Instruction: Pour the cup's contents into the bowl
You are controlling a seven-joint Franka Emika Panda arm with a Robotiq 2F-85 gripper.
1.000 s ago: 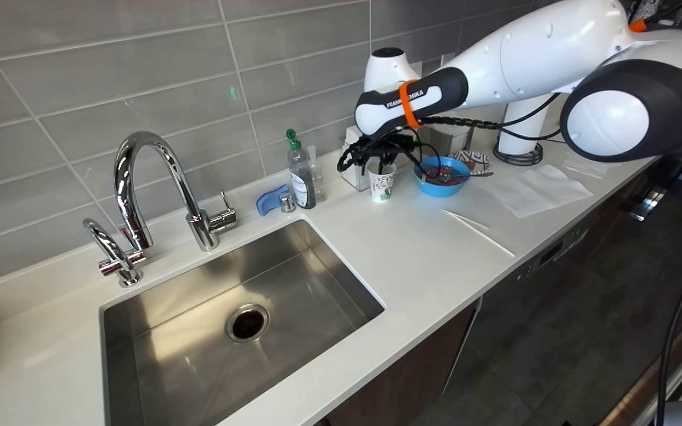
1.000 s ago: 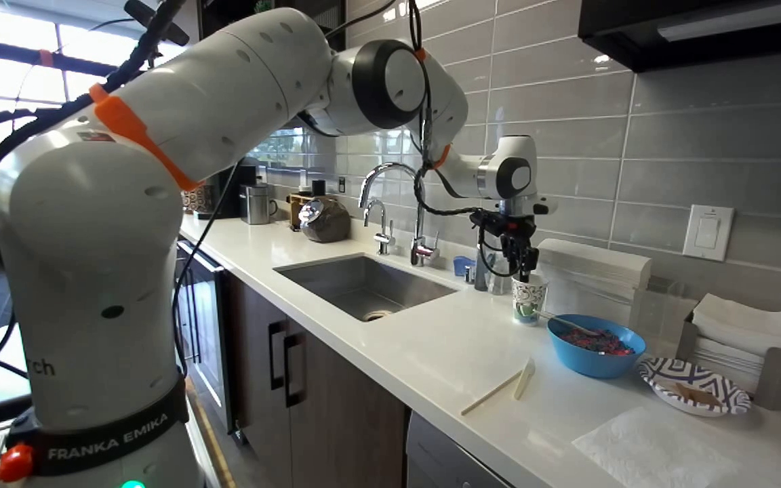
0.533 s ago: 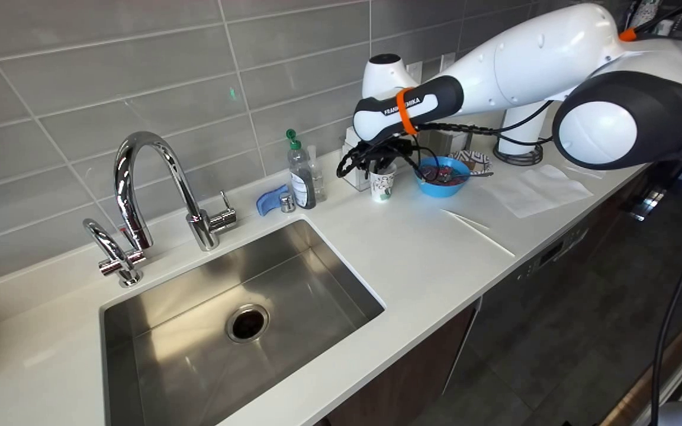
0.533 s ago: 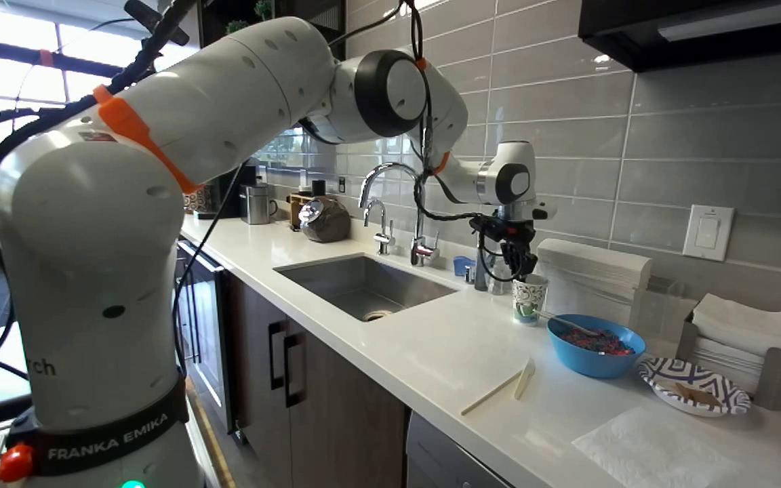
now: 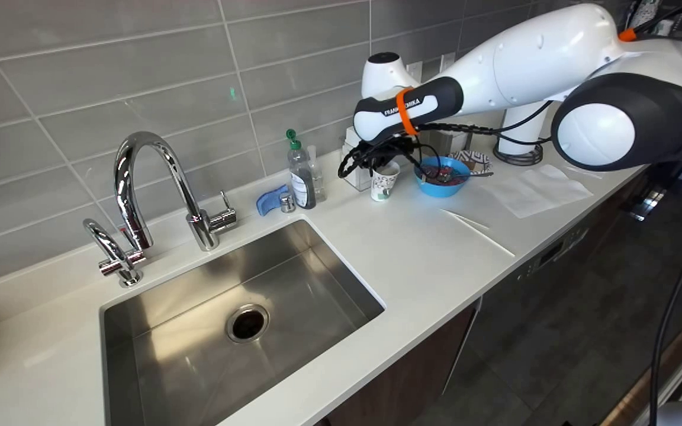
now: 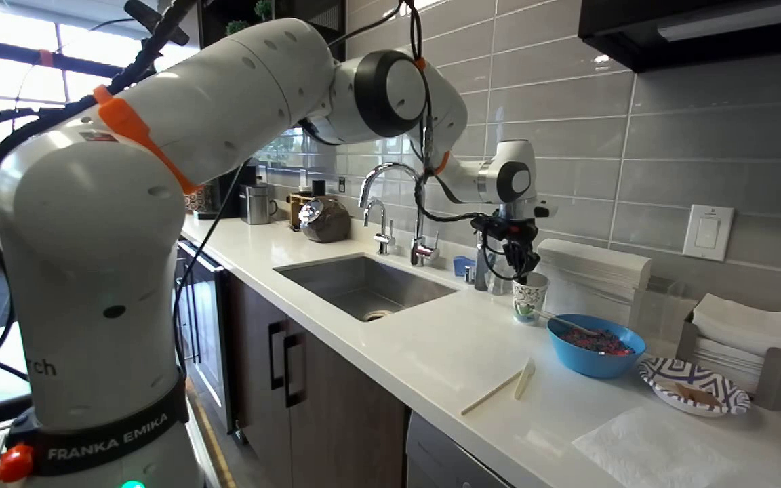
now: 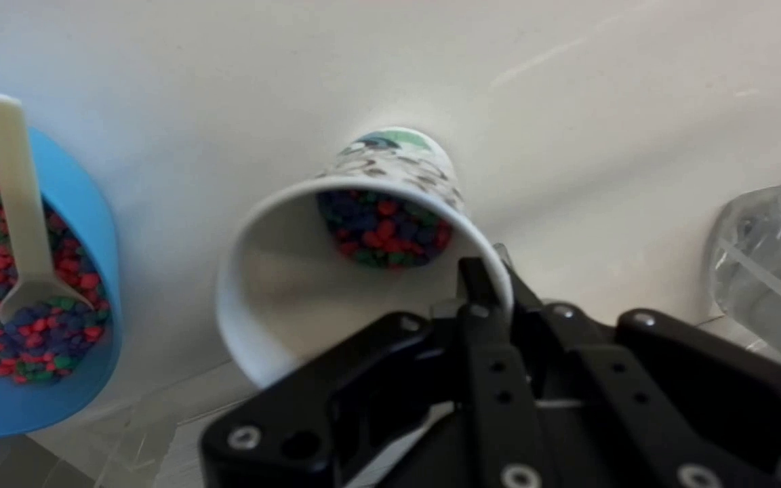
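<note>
Just beside the bowl [image 6: 594, 364]: cup [image 6: 529, 297], coloured bits [image 7: 384, 230] inside, rim clamped in the gripper [image 7: 493, 274]; perhaps tilted, base contact hard to judge. Pale spoon [image 7: 19, 186] in bowl.

White patterned cup [image 6: 530, 298]'s leaning slightly, just beside the upright blue bowl [image 6: 590, 361], with red, green and blue bits [image 7: 385, 230] in both of them!

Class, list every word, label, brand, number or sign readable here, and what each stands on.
"FRANKA EMIKA": black band around the white arm column.
"FRANK" and "MIKA": dark arm section, orange strap between.
"rch", start out of sight: white arm column.
Too small or blurred: white label on green-capped bottle; small red arm label.
</note>
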